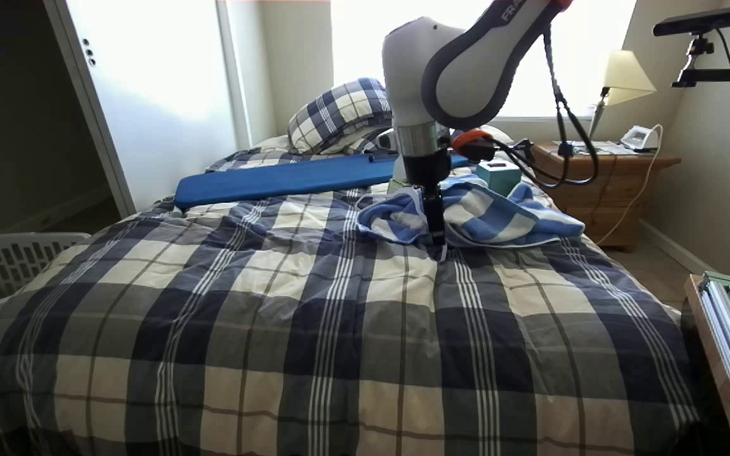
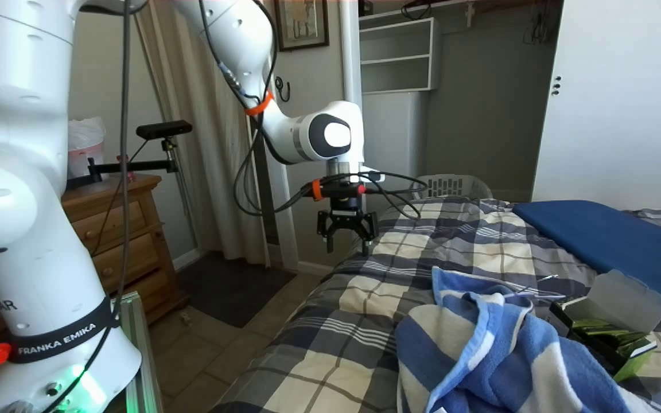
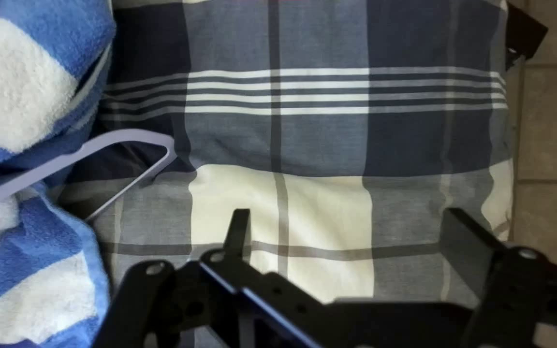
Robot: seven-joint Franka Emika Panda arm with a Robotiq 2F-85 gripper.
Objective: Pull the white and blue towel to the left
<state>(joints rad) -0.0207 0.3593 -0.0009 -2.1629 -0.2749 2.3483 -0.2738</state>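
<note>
Wrist view, what've we got?

Black two-finger gripper (image 3: 345,217), fingers spread wide, nothing between them, above the navy, grey and cream plaid bedspread (image 3: 317,135). White and blue fluffy towel (image 3: 41,227) lies bunched along the left edge, beside the gripper, not under it.

So step is the reach. How'd you do it?

Shift toward that left edge, over the towel, come down on a raised fold, one finger each side, pinch towel only. Catch bedspread too and it'll probably drag along. Then pull low, slow.

What's in the way?

Pale lilac plastic-looking hanger (image 3: 68,160) across the towel, end poking out over the bedspread on the gripper's side. Likely snags; pick a fold clear of it.

Neighbours?

In an exterior view: teal cube-shaped box (image 1: 498,179) at the towel's far side; long blue padded board (image 1: 289,180) farther back, running left. In an exterior view: dark green box with raised pale flap (image 2: 623,304) just right of the towel. Either box could tip if tugged.

Left by whose view?

Sentence doesn't say. Confirm before pulling.
</note>
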